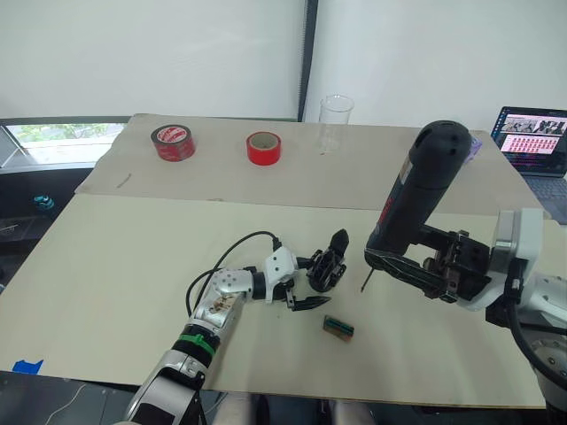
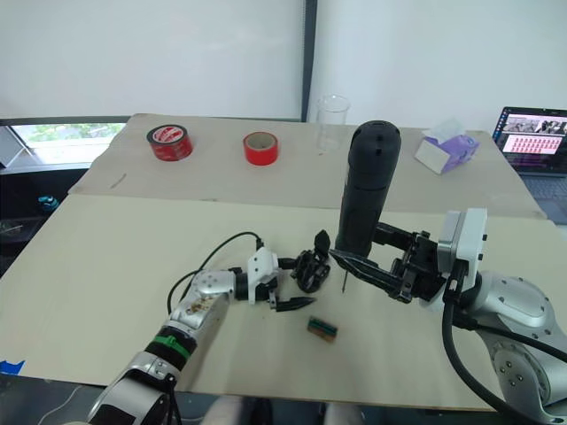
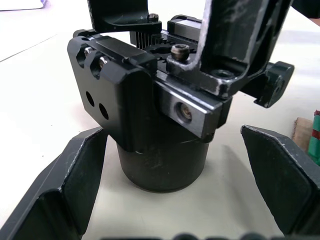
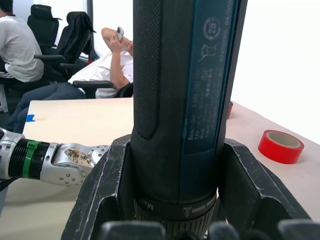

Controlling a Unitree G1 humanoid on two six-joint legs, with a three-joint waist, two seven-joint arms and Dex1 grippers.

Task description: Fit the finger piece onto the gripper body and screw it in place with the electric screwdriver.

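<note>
The left arm (image 1: 208,319) has a silver metal forearm section with small holes, a green ring and a black band behind it, and a grey casing further back. A black cable (image 1: 217,261) loops from it to the white-bodied left gripper (image 1: 297,288), which ends in two black pointed fingers. The right gripper (image 1: 416,266) has black ribbed mechanics, a white housing and a rounded grey wrist casing (image 2: 514,305), with a thick black cable (image 2: 461,359) beneath.
</note>
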